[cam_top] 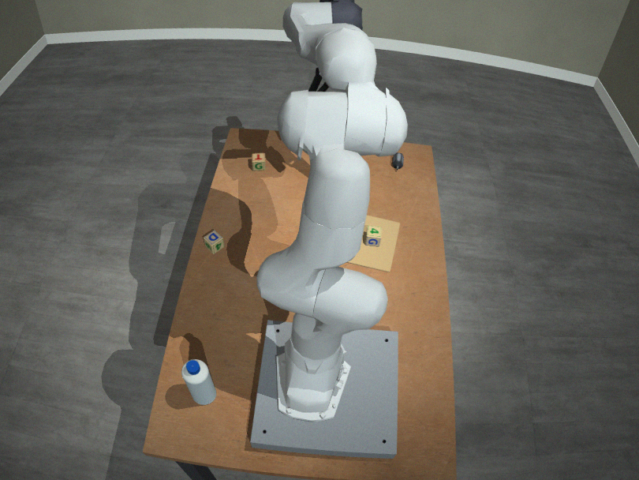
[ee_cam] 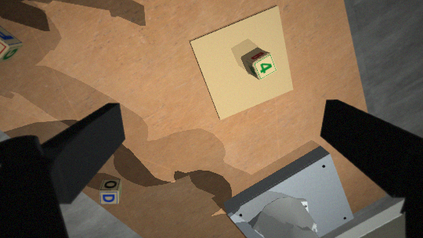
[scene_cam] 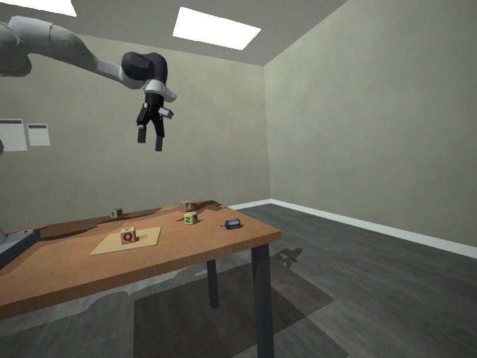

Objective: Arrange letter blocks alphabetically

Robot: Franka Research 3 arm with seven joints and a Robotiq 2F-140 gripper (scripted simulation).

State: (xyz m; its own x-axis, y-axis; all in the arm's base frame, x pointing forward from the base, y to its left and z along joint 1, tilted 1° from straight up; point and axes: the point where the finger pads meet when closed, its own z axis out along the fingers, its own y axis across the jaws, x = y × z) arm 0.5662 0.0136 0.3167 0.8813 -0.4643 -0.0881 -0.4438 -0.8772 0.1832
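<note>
A tan mat (cam_top: 383,248) lies right of my arm; it also shows in the side view (scene_cam: 148,235) and the wrist view (ee_cam: 231,86). On it stands a block with a green 4 on top (cam_top: 372,234) (scene_cam: 128,235) (ee_cam: 262,64). A block with a red T on top (cam_top: 258,161) (scene_cam: 186,205) sits at the far left. A block with a blue D on top (cam_top: 213,241) (scene_cam: 115,212) (ee_cam: 110,191) sits by the left edge. A fourth block (scene_cam: 190,218) shows Z and 1 on its sides; its top is hidden. My gripper (scene_cam: 150,142) (ee_cam: 222,120) is open and empty, high above the table.
A white bottle with a blue cap (cam_top: 198,382) stands at the near left corner. A small dark grey object (cam_top: 397,161) (scene_cam: 232,224) lies at the far right. My grey base plate (cam_top: 325,392) fills the near end. The arm hides the table's middle in the overhead view.
</note>
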